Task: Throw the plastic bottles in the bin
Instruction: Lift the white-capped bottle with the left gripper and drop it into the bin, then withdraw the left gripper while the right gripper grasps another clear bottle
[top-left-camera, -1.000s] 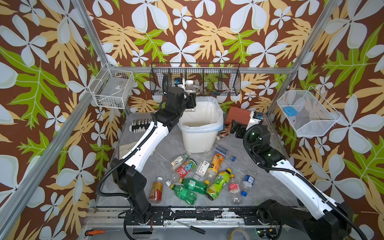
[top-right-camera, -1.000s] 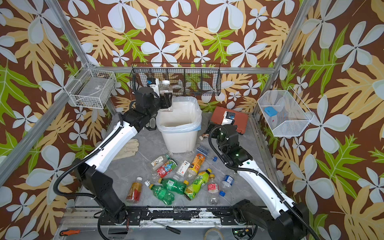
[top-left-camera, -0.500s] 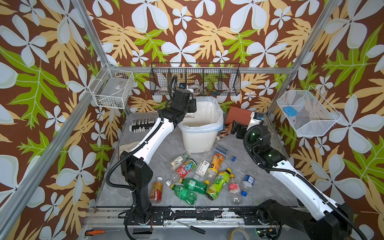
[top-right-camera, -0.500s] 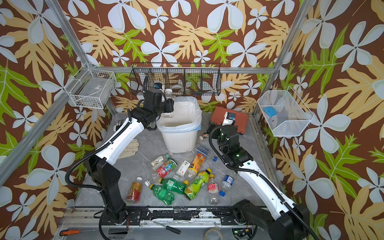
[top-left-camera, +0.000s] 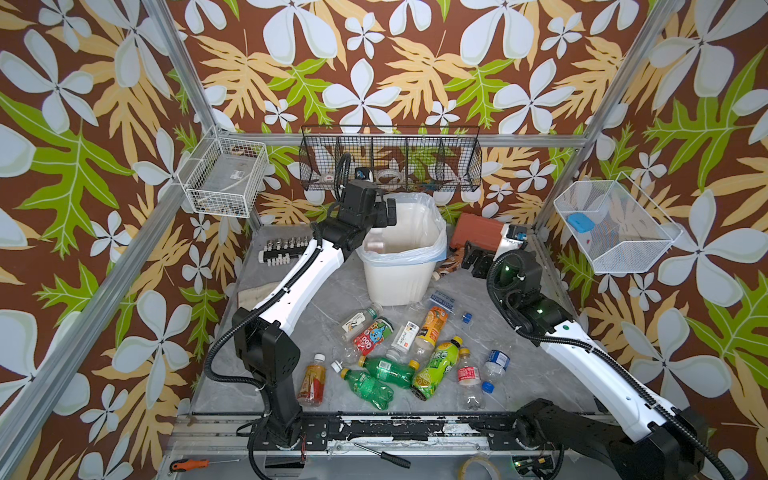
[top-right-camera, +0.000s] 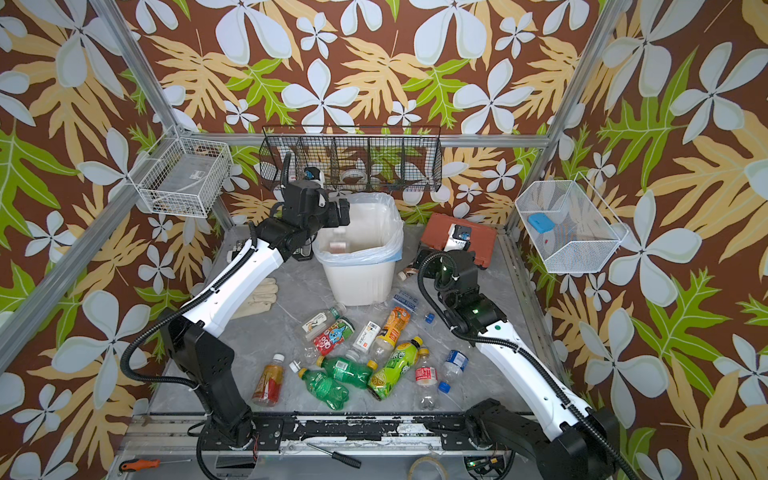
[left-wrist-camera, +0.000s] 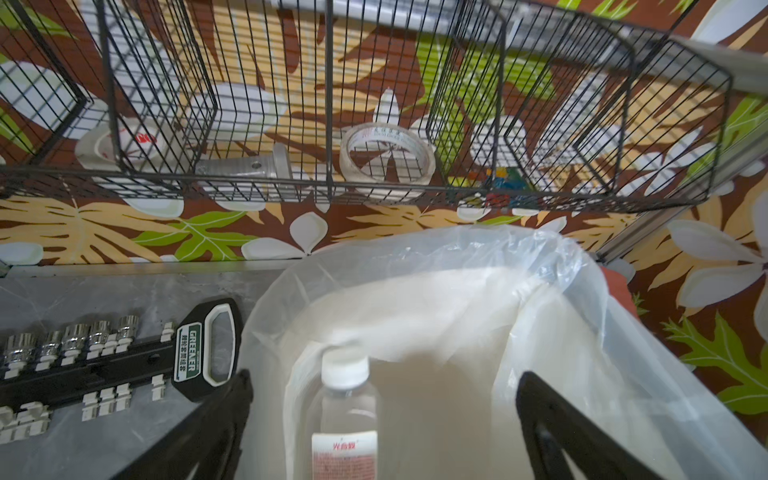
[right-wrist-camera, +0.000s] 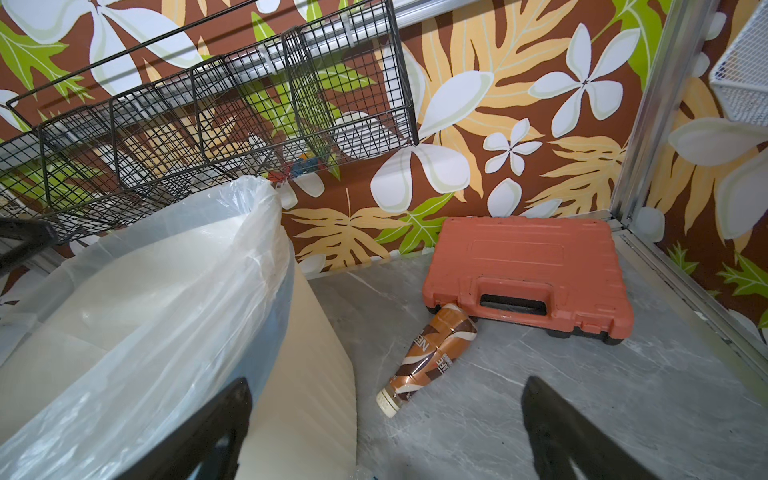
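The left fingers (left-wrist-camera: 544, 411) stand wide apart over the left rim of the bin (top-left-camera: 397, 284). A clear, white-capped bottle (left-wrist-camera: 347, 415) is inside the bin, between and below them, touching neither. In both top views it is only a pale blur within the liner. The right fingers (right-wrist-camera: 557, 432) are also spread wide, with nothing between them, low beside the bin's right wall. Beyond them a brown bottle (right-wrist-camera: 432, 353) lies on the surface, one end against a red-brown case (right-wrist-camera: 528, 270). A black wire basket (top-left-camera: 390, 162) hangs on the wall just behind and above the bin. A socket rail (left-wrist-camera: 83, 365) lies left of the bin. The other bottles (top-left-camera: 399, 357) lie spread out in front of the bin.
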